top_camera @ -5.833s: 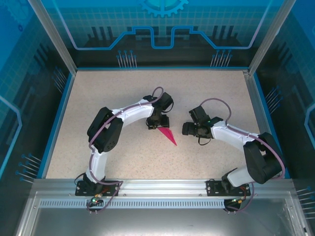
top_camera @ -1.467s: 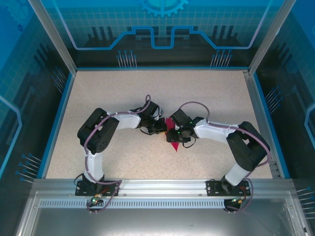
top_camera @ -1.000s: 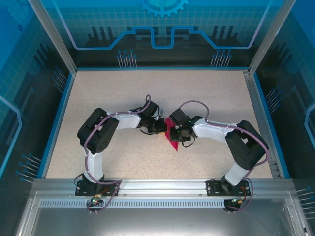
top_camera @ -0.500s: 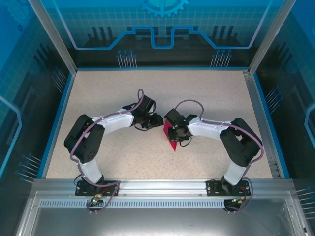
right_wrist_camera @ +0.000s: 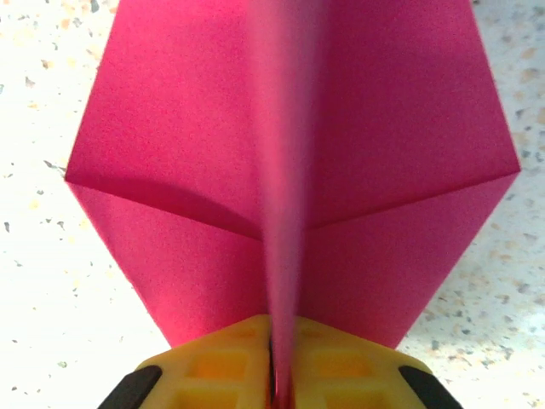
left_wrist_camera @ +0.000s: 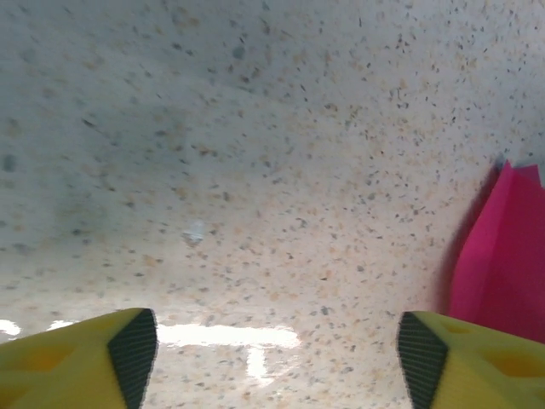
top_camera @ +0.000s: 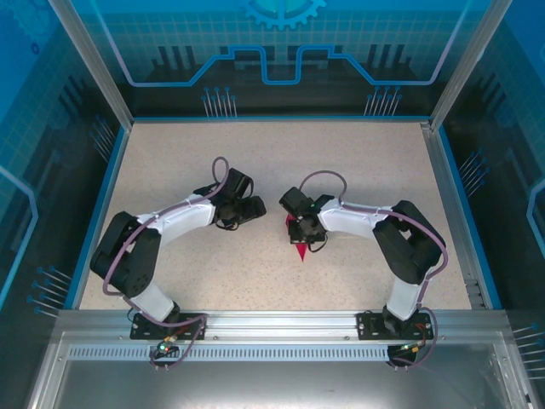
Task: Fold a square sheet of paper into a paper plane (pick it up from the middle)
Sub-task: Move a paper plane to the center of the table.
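The square sheet of paper is folded into a magenta paper plane (top_camera: pixel 299 247) that lies mid-table with its tip toward the near edge. In the right wrist view the paper plane (right_wrist_camera: pixel 170 145) spreads flat wings to both sides, and its central ridge runs up into my right gripper (right_wrist_camera: pixel 279 362). The yellow fingers (right_wrist_camera: pixel 213 358) are shut on that ridge. From above, the right gripper (top_camera: pixel 297 228) sits over the plane's back end. My left gripper (top_camera: pixel 255 207) stands open to the left, apart from the paper. Between its fingertips (left_wrist_camera: pixel 128 349) lies bare table, with the pink paper (left_wrist_camera: pixel 507 247) beyond the right finger.
The speckled table (top_camera: pixel 187 162) is bounded by a blue rim and glass walls (top_camera: pixel 94 170). A metal rail (top_camera: pixel 272 319) with both arm bases runs along the near edge. Both arms bend inward toward the middle.
My left gripper opened, let go of the paper and drew back to the left. My right gripper closed on the ridge and shifted slightly left with the plane.
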You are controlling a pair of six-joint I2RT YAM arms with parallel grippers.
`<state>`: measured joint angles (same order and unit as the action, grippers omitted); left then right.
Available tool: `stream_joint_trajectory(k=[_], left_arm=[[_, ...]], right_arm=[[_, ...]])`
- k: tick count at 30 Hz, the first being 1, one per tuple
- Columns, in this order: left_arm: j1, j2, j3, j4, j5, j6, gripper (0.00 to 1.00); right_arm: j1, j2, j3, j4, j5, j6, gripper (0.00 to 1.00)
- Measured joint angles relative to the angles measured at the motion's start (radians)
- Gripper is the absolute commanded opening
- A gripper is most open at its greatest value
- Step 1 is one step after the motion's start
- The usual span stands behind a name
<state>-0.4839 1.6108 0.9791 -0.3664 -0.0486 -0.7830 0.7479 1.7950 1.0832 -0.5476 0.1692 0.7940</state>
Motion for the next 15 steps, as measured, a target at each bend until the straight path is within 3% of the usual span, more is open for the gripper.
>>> stream_joint_trajectory(k=[3, 15], left_arm=[[0.002, -0.032, -0.007, -0.016, -0.045, -0.003, 0.98], [0.042, -0.076, -0.040, -0.066, -0.135, -0.004, 0.99]], right_arm=[[0.000, 0.000, 0.022, -0.026, 0.017, 0.000, 0.10], [0.001, 0.063, 0.071, -0.055, 0.032, 0.003, 0.12]])
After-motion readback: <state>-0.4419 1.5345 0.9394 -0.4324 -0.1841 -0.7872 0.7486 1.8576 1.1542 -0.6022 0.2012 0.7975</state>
